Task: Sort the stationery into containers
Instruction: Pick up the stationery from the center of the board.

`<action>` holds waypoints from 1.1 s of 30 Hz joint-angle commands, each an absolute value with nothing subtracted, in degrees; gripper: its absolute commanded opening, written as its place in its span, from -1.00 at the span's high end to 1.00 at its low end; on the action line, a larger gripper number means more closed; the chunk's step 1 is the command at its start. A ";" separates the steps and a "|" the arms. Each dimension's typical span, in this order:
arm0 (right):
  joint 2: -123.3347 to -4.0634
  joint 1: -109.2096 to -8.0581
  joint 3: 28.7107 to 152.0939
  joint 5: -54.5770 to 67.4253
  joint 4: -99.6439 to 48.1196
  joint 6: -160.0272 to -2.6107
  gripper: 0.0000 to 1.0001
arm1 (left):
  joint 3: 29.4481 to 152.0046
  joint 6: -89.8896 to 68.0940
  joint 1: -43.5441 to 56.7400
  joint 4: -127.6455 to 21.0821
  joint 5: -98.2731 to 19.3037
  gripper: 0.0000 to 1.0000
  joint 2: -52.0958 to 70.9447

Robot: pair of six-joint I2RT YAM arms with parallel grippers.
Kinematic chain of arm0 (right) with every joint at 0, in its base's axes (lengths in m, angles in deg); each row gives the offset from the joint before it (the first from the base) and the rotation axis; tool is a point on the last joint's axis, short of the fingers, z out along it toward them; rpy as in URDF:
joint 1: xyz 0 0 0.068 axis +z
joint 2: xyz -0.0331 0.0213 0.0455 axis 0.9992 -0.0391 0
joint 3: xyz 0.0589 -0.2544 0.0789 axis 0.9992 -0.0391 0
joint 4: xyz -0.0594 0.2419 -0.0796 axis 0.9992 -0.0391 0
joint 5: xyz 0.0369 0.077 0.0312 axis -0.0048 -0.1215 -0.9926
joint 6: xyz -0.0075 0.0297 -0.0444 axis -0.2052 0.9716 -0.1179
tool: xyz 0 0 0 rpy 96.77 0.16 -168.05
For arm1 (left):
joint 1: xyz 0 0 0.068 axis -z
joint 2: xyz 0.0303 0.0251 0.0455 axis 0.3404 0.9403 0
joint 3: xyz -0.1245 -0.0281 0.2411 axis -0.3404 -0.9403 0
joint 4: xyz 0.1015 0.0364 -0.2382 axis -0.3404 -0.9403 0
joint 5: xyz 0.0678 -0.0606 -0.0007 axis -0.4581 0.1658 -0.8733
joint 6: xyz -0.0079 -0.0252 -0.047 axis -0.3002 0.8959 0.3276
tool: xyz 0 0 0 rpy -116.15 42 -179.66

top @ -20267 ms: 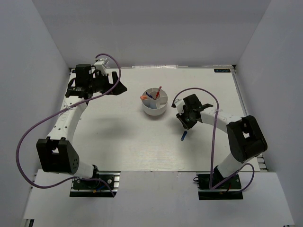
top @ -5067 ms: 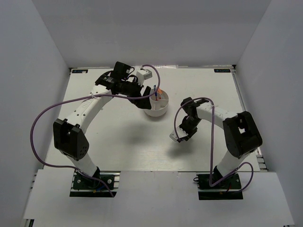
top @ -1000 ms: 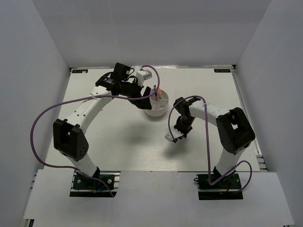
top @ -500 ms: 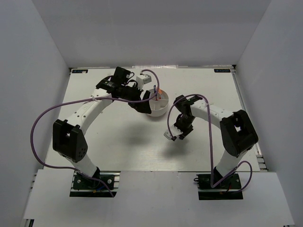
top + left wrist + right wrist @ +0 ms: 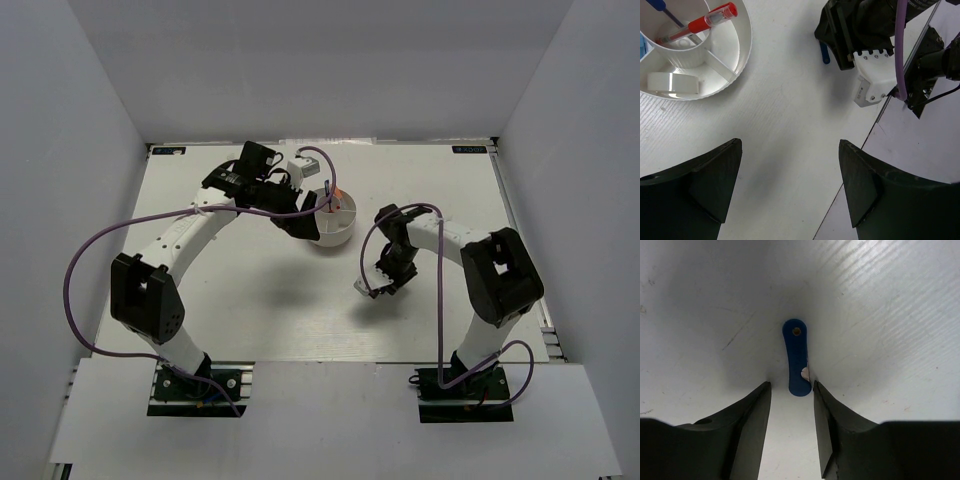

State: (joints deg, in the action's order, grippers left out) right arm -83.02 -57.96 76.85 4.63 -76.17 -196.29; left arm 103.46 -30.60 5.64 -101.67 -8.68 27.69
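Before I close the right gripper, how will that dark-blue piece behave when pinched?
The dark-blue piece looks small and solid, so probably light and stiff. Its rounded ends may let it pivot or slip in the right gripper. It lies flat, so rolling seems unlikely.

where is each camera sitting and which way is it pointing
Top external: fixed above and behind the bases, looking down on the table; left arm and right arm show whole, flanking the white tub.
Left wrist: on the left arm, looking down past the open left gripper at the tub and the right arm.
Right wrist: close above the table, facing down; the right gripper straddles the dark-blue piece at its end.
Shared: both wrist views show the dark-blue piece; top and left wrist show the tub.
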 commanded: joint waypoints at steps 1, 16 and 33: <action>-84.66 -59.10 76.99 5.36 -74.83 -197.82 0.08 | 103.99 -30.91 5.32 -101.26 -7.41 -0.75 24.90; -86.41 -58.84 78.75 0.97 -76.76 -194.57 0.48 | 104.07 -30.83 5.32 -100.91 -7.32 -0.74 25.95; -83.78 -58.50 76.82 -5.27 -75.09 -187.02 1.00 | 78.07 -25.55 8.04 -86.33 -0.37 -0.59 9.53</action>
